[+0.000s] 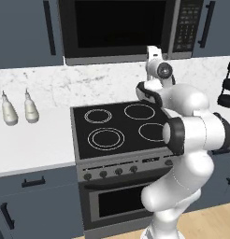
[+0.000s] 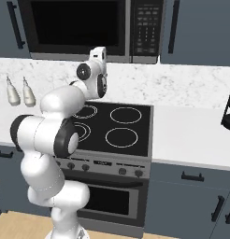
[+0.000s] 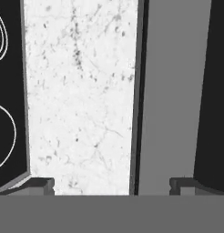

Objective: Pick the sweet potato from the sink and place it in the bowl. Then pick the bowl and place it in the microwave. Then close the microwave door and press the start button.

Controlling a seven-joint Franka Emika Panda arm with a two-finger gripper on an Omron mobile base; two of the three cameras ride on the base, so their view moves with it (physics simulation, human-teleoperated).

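The microwave [image 1: 117, 28] [image 2: 79, 23] hangs above the stove, and its microwave door [image 1: 119, 23] [image 2: 72, 21] is closed, dark glass facing out. The button panel [image 1: 187, 23] [image 2: 146, 25] sits at its right end; I cannot pick out the start button on it. My arm is folded upward, and the hand [image 1: 153, 53] [image 2: 99, 53] is just below the microwave's bottom edge, facing the back wall. In the hand view the gripper [image 3: 112, 184] is open with nothing between its fingertips [image 3: 41, 184], and the microwave's grey trim [image 3: 173, 91] lies ahead. The sweet potato, the sink and the bowl are out of view.
A black cooktop [image 1: 119, 126] [image 2: 112, 126] with four rings lies under the arm, with the oven below. Two white bottles [image 1: 18, 109] [image 2: 19, 93] stand on the left counter. A black tiered rack [image 1: 227, 86] [image 2: 229, 112] stands at the right. Marble backsplash [image 3: 77, 91] fills the wall.
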